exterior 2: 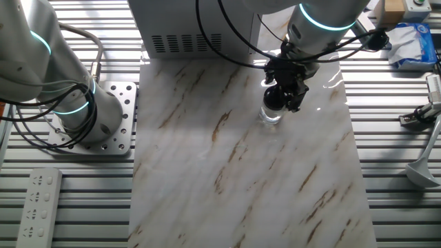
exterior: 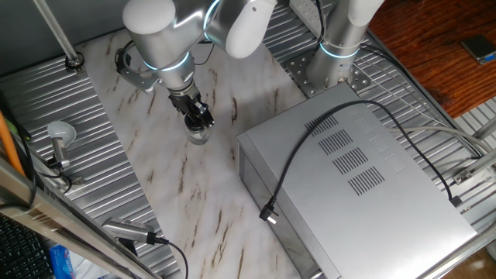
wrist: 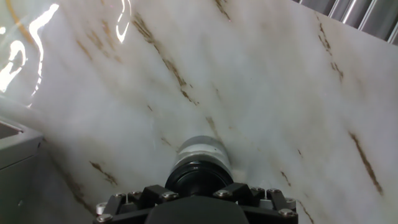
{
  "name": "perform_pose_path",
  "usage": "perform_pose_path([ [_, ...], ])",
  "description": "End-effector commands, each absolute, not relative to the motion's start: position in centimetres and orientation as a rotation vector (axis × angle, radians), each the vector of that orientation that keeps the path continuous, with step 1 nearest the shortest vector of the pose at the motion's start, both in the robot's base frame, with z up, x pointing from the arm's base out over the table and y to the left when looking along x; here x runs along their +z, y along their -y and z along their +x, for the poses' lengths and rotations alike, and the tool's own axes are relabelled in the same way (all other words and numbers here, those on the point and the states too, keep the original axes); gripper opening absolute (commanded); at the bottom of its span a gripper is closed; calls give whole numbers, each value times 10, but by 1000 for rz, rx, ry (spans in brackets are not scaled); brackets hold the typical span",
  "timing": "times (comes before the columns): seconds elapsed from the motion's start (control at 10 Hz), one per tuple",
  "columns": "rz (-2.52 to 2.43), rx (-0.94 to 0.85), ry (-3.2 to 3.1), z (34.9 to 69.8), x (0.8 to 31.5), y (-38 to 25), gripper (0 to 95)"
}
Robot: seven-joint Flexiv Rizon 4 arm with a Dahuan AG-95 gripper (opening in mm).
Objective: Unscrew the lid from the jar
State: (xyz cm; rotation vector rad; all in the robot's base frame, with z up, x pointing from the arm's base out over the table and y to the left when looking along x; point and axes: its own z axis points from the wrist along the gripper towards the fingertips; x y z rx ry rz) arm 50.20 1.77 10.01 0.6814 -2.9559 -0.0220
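The jar (exterior: pixel 199 137) is a tiny clear cylinder standing upright on the marble board (exterior: pixel 178 201), left of the grey box. Its dark lid (exterior 2: pixel 273 99) sits on top. My gripper (exterior: pixel 198 116) comes down from above, and its black fingers (exterior 2: pixel 292 94) close around the lid. In the other fixed view the jar (exterior 2: pixel 270 116) shows as clear glass just under my gripper (exterior 2: pixel 281 98). The hand view looks straight down: the dark round lid (wrist: pixel 198 177) fills the space at my gripper (wrist: pixel 198 188), with the pale jar body (wrist: pixel 202 151) beyond it.
A large grey metal box (exterior: pixel 356 170) with a black cable across it stands right of the jar. A grey ladle is at the left edge. A second arm's base (exterior 2: pixel 83 117) and a power strip (exterior 2: pixel 38 200) sit beside the board.
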Motion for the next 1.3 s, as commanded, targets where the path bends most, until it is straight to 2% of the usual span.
perform_pose_path([
  [0.1,682,-21,2957,502,100,-18,570],
  [0.7,677,-22,2958,502,100,-18,570],
  [0.8,689,-22,2955,502,100,-18,380],
  [1.3,915,-14,2892,502,100,-18,380],
])
